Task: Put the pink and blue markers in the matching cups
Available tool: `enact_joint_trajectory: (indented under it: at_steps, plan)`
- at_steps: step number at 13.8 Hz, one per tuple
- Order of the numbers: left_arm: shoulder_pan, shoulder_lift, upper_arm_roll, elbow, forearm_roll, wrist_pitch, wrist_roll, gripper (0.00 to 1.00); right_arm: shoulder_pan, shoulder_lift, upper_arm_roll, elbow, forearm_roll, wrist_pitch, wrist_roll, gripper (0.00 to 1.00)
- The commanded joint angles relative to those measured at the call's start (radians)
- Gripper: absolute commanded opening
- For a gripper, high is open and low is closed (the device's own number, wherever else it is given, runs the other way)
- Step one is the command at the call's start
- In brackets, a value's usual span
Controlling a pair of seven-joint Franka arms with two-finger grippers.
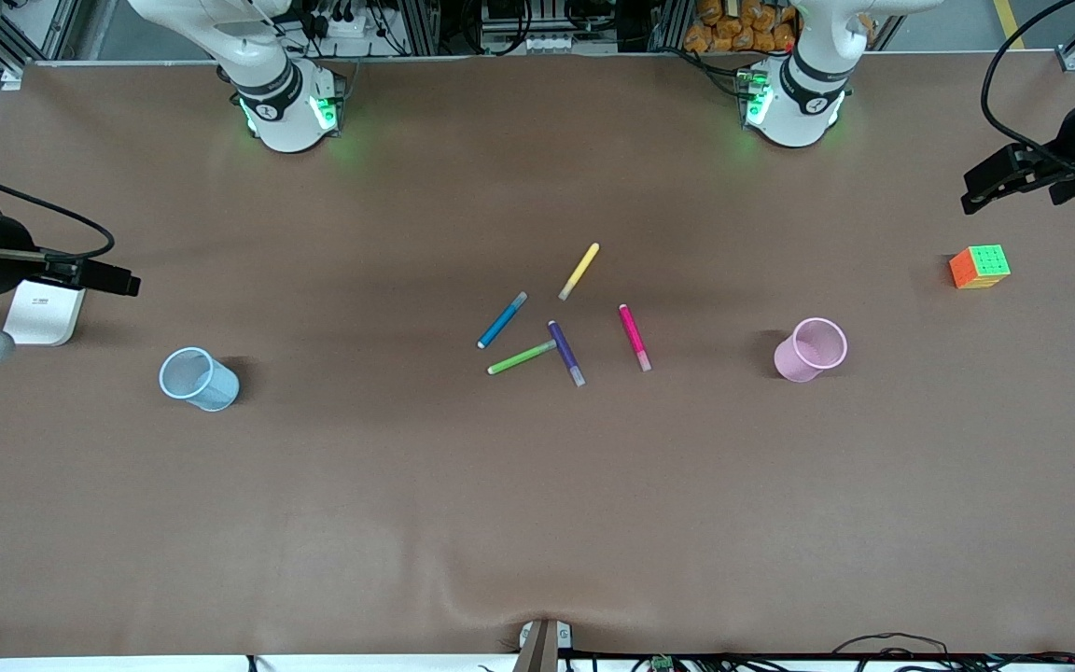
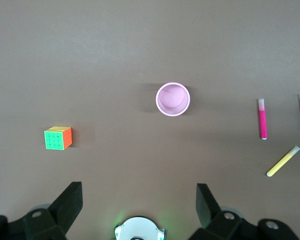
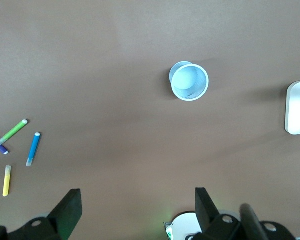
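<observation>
The pink marker (image 1: pixel 635 338) (image 2: pixel 262 118) and the blue marker (image 1: pixel 502 320) (image 3: pixel 33 148) lie flat among other markers at the table's middle. Toward the left arm's end stands the pink cup (image 1: pixel 811 350) (image 2: pixel 173 99), upright. The blue cup (image 1: pixel 199 378) (image 3: pixel 189 81) stands upright toward the right arm's end. My left gripper (image 1: pixel 971 199) (image 2: pixel 139 200) hangs open and empty over the table's edge by the cube. My right gripper (image 1: pixel 130 282) (image 3: pixel 137 202) hangs open and empty above the white box.
A green marker (image 1: pixel 521 357), a dark purple marker (image 1: pixel 566 353) and a yellow marker (image 1: pixel 579 271) lie beside the task markers. A colourful cube (image 1: pixel 979 267) (image 2: pixel 58 138) sits at the left arm's end. A white box (image 1: pixel 45 313) (image 3: pixel 297 107) sits at the right arm's end.
</observation>
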Motion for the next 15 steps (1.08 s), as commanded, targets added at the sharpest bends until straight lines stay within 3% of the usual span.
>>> enact_joint_trajectory:
  at_steps: [1,7,12,15]
  plan:
    - [-0.005,-0.014,0.006,0.007,-0.017,-0.022,0.026,1.0,-0.04,-0.008,0.013,0.003,0.013,-0.009,-0.012,1.0]
    - [-0.021,0.003,0.003,0.062,-0.014,-0.045,0.02,1.0,-0.101,-0.047,0.068,-0.027,0.016,-0.006,-0.012,1.0]
    - [-0.013,0.001,0.003,0.05,-0.012,-0.07,0.025,1.0,-0.109,-0.205,0.077,-0.275,0.006,0.17,-0.014,1.0]
    - [-0.012,-0.003,0.003,0.035,-0.01,-0.071,0.026,1.0,-0.101,-0.213,0.076,-0.297,0.006,0.182,-0.014,1.0]
